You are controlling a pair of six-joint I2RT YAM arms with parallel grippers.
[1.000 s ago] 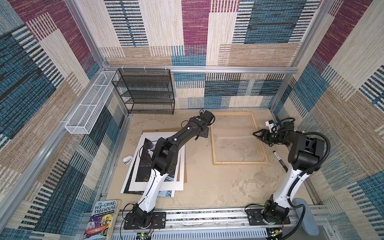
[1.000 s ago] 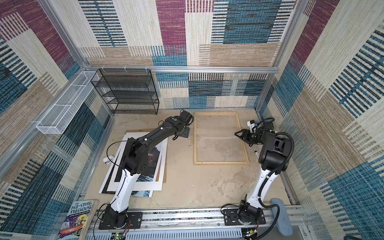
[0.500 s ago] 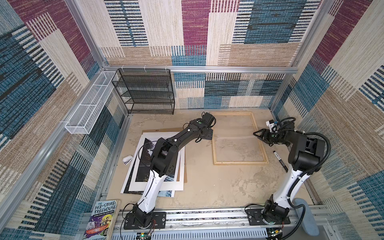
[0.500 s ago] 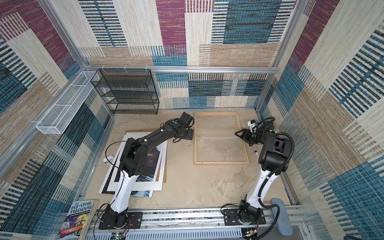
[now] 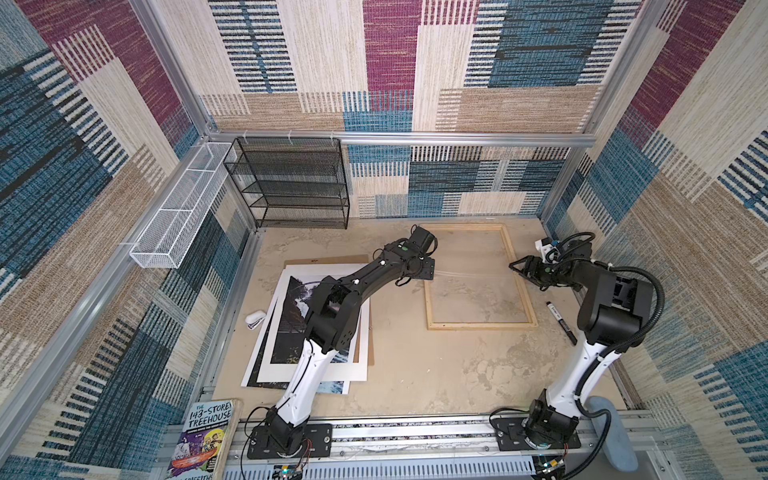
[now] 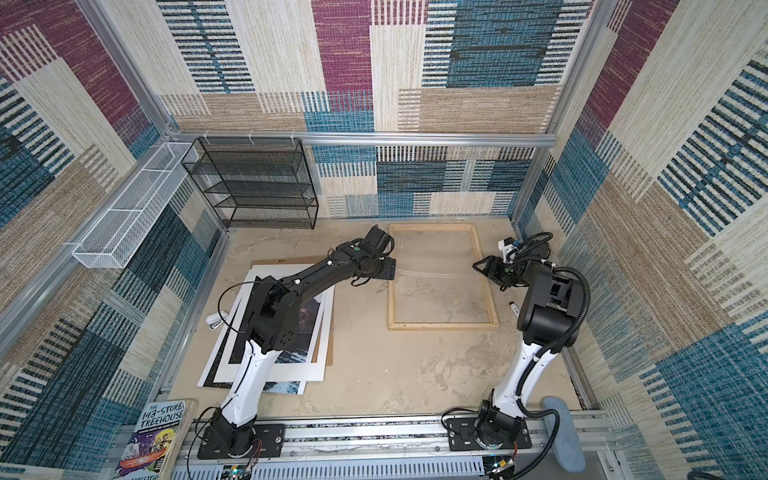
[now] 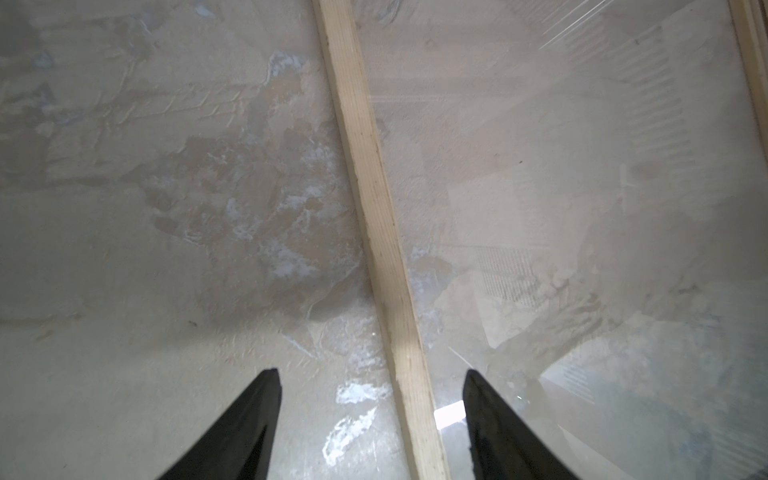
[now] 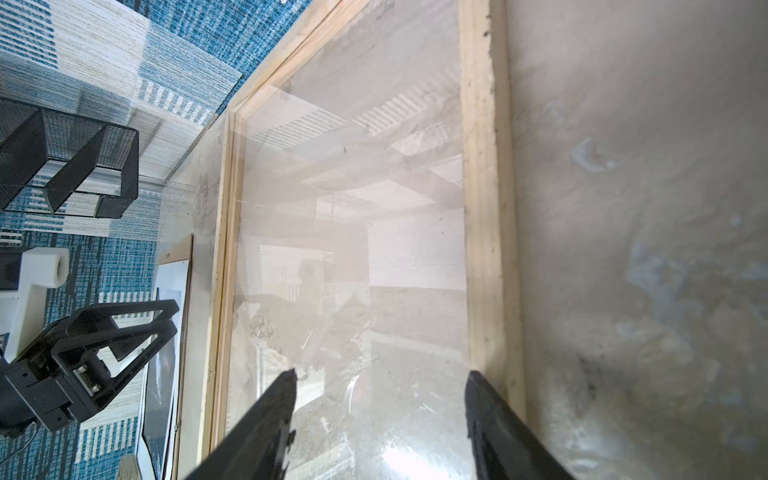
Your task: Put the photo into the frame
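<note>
In both top views the rectangular pale-wood frame [image 5: 482, 325] [image 6: 442, 325] lay toward the counter's [image 5: 415, 374] far right corner. The large paper photo [image 5: 332, 386] of dark cliffs and blue water lay by the left edge under a white mat [image 5: 361, 361], partly hidden by the left arm [image 5: 357, 282]. A black marker pen [image 5: 561, 318] lay beside the frame.

Only the left wrist view showed the left pincer [image 7: 370, 374] spread astride one frame strip.

The right wrist view showed the right pincer [image 8: 380, 374] spread, one finger over the opposite strip.

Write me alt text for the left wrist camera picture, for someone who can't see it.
The left gripper is open, its two black fingertips either side of one pale wooden strip of the frame, without pinching it. One side of the strip is bare, mottled beige table; the other is the frame's clear pane with faint reflections.
</note>
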